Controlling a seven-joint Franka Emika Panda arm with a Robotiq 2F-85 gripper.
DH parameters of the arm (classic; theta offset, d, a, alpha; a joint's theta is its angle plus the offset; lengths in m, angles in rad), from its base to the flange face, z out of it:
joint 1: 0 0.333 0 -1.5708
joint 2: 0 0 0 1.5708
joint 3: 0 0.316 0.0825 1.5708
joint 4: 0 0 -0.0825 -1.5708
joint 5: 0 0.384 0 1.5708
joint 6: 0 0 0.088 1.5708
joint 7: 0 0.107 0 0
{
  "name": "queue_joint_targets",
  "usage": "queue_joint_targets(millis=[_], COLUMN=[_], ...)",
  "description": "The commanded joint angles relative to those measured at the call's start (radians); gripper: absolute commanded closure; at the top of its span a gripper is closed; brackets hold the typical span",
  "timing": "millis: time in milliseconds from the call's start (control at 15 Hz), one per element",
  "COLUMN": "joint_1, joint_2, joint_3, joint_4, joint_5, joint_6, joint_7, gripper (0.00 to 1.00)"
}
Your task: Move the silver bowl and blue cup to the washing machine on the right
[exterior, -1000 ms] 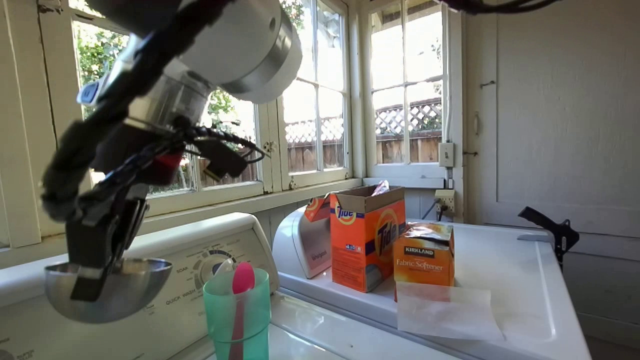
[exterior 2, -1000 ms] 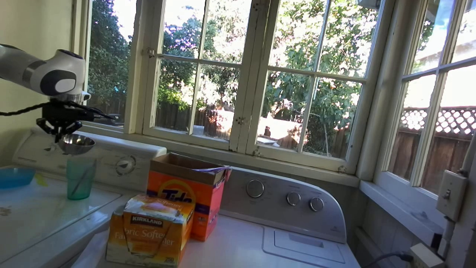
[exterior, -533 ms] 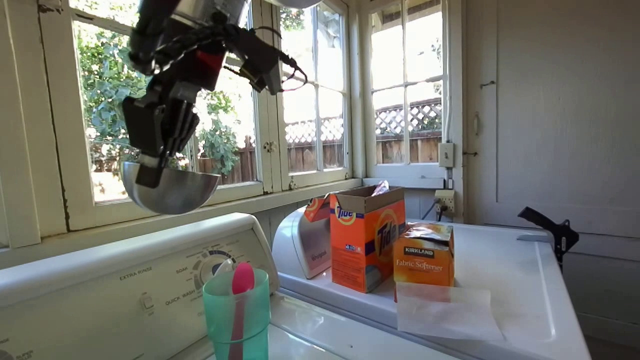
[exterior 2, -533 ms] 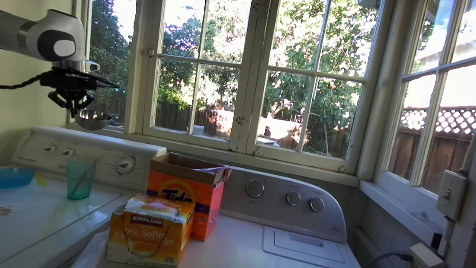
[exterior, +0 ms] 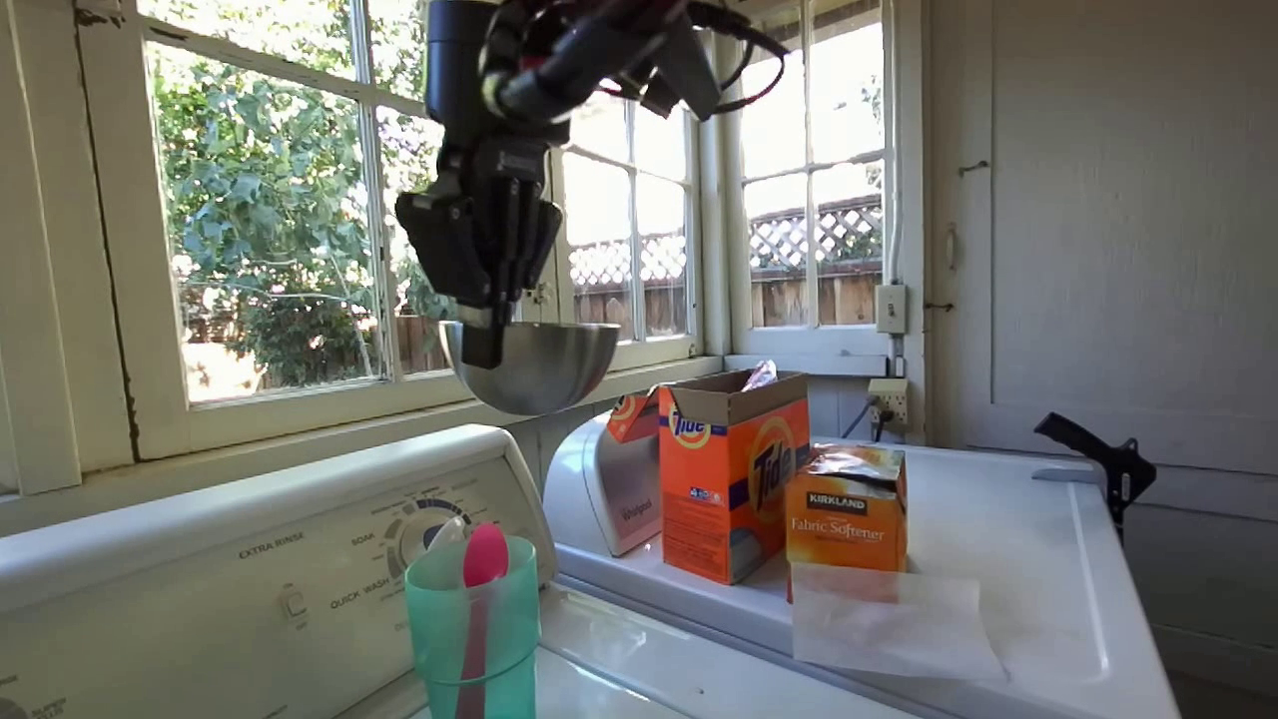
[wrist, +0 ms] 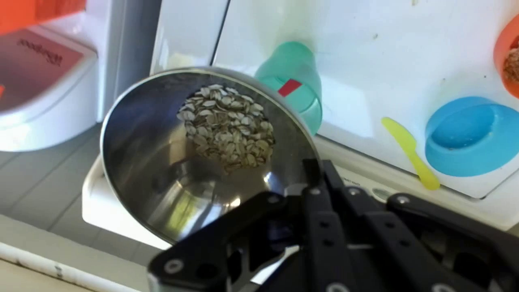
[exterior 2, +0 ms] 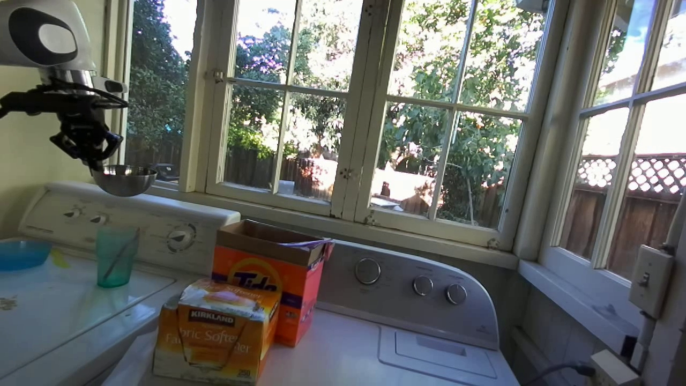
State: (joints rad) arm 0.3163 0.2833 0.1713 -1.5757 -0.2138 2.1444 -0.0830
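Note:
The silver bowl [exterior: 547, 374] hangs in the air above the back panel of the dial machine. It also shows in an exterior view [exterior 2: 126, 183] and holds oat flakes in the wrist view [wrist: 138, 154]. My gripper [exterior: 487, 345] is shut on the bowl's rim, one finger inside and one outside, as the wrist view [wrist: 321, 173] shows. The blue cup [exterior: 429, 619] stands upright on the dial machine with a pink spoon in it, below the bowl. It is partly behind the bowl in the wrist view [wrist: 286, 61]. The washing machine [exterior: 1008, 529] is on the right.
A Tide box [exterior: 699, 509] and a Kirkland box [exterior: 849, 529] stand on the washing machine, with a white sheet [exterior: 889, 629] at its front. The dial machine [exterior 2: 53, 311] also bears a blue bowl [wrist: 470, 162], a yellow knife [wrist: 409, 150] and an orange bowl [wrist: 502, 61].
My gripper has lifted the silver bowl from near the dial panel, then carried it rightward in an exterior view, with the wrist turning. The cup and boxes have not moved.

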Motion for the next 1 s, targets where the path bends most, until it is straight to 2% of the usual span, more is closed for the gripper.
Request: queue_joint_targets(millis=[0,67,133,400,733,933], joint_1=[0.016,0.013,-0.004,-0.008,-0.074,-0.12], joint_2=[-0.156,-0.128,-0.082,-0.109,-0.23,-0.245], joint_3=[-0.011,-0.002,0.014,0.004,-0.064,-0.081], joint_4=[-0.242,-0.223,-0.142,-0.207,-0.411,-0.494], joint_5=[-0.088,-0.078,-0.055,-0.08,-0.147,-0.115], joint_6=[-0.006,-0.051,-0.024,-0.053,-0.093,-0.105], joint_7=[0.236,0.273,0.183,0.27,0.435,0.495], gripper=[0.99,0.99,0.96,0.99,0.99,0.99])
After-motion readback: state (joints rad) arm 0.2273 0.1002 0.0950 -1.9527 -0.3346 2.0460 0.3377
